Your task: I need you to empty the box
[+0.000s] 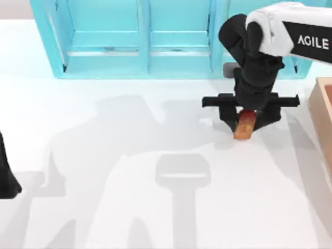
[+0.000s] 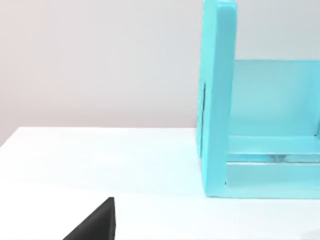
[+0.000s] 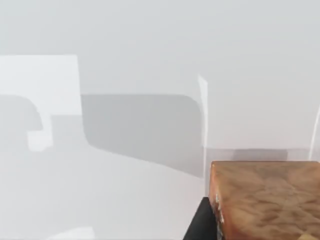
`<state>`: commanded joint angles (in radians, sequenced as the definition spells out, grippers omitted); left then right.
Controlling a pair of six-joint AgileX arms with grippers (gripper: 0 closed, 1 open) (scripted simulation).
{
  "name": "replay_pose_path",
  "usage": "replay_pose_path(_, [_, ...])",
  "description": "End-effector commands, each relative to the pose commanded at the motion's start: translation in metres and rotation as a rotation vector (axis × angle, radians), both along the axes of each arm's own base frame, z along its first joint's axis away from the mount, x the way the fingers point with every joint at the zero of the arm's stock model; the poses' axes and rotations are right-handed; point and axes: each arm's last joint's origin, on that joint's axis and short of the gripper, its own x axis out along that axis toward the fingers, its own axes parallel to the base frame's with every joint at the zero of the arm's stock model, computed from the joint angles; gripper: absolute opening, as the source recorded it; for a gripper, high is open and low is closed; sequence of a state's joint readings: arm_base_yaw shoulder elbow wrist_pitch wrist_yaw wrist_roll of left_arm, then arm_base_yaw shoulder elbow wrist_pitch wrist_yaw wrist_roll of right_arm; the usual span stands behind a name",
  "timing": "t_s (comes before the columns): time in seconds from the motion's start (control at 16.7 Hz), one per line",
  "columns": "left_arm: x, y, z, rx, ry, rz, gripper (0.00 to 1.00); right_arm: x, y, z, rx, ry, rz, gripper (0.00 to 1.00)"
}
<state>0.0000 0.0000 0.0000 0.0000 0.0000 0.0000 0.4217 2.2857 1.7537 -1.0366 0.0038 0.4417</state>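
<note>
Orange-brown, the small block (image 1: pixel 244 126) sits pinched between the right gripper's (image 1: pixel 248 120) fingers above the white table (image 1: pixel 129 171), left of the box (image 1: pixel 322 111) at the right edge. Lower it gently onto bare tabletop before releasing. The turquoise shelf unit (image 1: pixel 140 39) lines the back; the left arm (image 1: pixel 6 171) idles at the left edge.

My top view cuts off the box (image 1: pixel 322 119) at the right edge; my right gripper (image 1: pixel 246 122) hides the brown block's (image 1: pixel 244 127) top.
</note>
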Motion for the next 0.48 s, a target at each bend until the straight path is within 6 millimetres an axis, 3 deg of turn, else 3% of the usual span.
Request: replay_pose_path(0.48, [0.0000,0.0000,0.0000,0.000,0.000,0.000,1.00,0.0000,0.0000,0.0000,0.000,0.000,0.000,0.68])
